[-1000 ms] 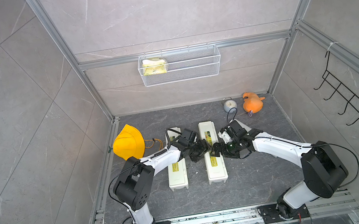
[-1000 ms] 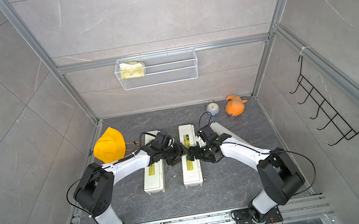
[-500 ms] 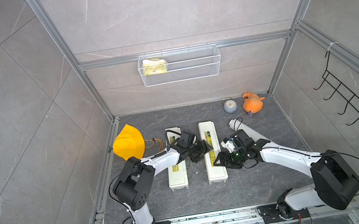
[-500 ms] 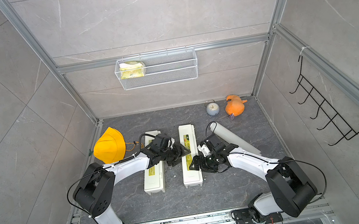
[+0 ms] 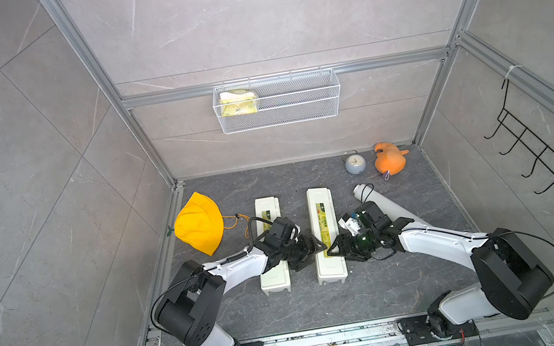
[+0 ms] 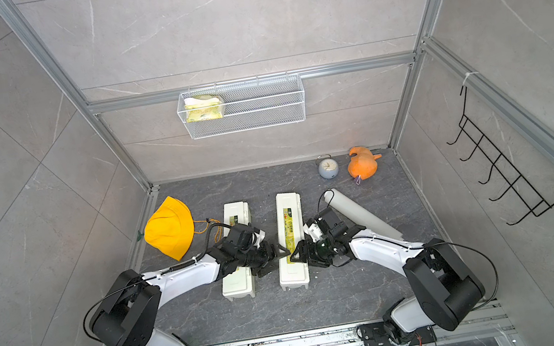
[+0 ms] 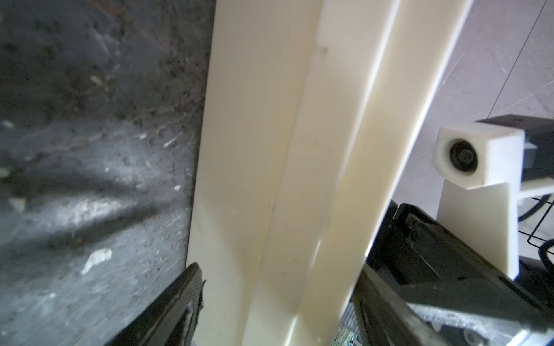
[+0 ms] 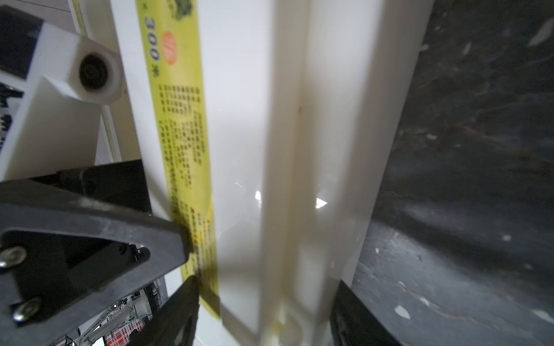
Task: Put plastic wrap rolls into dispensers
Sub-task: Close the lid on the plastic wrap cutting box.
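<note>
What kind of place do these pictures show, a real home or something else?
Probably a lab test booth, not a real home: stone-look wall panels set in bare metal framing, two robot arms bolted to a floor rail, and a wire basket hung on the back wall.

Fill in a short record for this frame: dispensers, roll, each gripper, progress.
dispensers: left dispenser and right dispenser, side by side, lids look shut
roll: one plastic wrap roll lying outside, right of both dispensers
left gripper: straddles right dispenser's edge; grip unclear
right gripper: straddles its opposite edge; grip unclear
progress: visible roll not yet loaded
</note>
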{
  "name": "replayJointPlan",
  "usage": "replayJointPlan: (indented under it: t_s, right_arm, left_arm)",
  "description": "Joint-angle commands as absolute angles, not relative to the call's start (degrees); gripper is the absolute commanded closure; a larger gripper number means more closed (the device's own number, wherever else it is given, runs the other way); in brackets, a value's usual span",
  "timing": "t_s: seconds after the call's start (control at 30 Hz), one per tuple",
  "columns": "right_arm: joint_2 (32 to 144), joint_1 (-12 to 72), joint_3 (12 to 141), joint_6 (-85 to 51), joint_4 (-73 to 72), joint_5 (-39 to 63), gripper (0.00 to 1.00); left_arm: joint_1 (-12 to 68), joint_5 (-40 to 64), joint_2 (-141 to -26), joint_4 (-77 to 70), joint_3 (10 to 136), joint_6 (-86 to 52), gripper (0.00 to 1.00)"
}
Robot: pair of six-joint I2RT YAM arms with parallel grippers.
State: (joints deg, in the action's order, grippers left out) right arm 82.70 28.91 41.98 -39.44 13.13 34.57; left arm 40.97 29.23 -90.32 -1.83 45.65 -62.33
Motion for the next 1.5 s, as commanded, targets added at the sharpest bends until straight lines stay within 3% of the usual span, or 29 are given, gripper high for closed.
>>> replayJointPlan:
  t_s: [0.0, 0.27, 0.6, 0.77, 0.97, 1.23, 1.33, 1.47]
  right_arm:
    - [85.8, 29.3, 40.4, -38.9, 17.4, 28.5, 0.3]
    - [85.7, 30.1, 41.1, -39.0, 17.9, 28.5, 0.29]
    - [85.6, 33.0, 40.0, -42.6, 14.5, 29.9, 0.29]
    - [84.9, 33.0, 40.1, -41.5, 16.5, 28.1, 0.3]
    - [84.9, 31.1, 40.4, -41.0, 15.7, 26.7, 0.3]
    - [88.4, 24.2, 47.7, -35.6, 17.4, 30.8, 0.28]
    - [91.6, 21.8, 52.0, -33.7, 17.8, 33.7, 0.25]
    - [95.5, 19.9, 58.5, -30.4, 20.5, 35.3, 0.15]
  left_arm:
    - [41.4, 31.6, -87.7, -2.4, 43.8, -64.0, 0.24]
    - [45.3, 36.4, -90.6, -10.4, 42.5, -67.3, 0.3]
    - [46.9, 40.4, -96.7, -29.1, 39.8, -76.7, 0.43]
    - [47.2, 39.7, -95.0, -16.1, 40.5, -71.2, 0.47]
    - [46.8, 34.2, -96.4, 3.3, 49.7, -61.9, 0.46]
    - [42.2, 34.6, -105.0, 8.8, 62.9, -56.3, 0.44]
    - [39.5, 36.3, -107.7, 9.8, 67.6, -54.4, 0.4]
    - [36.9, 40.2, -110.0, 11.5, 73.7, -51.1, 0.27]
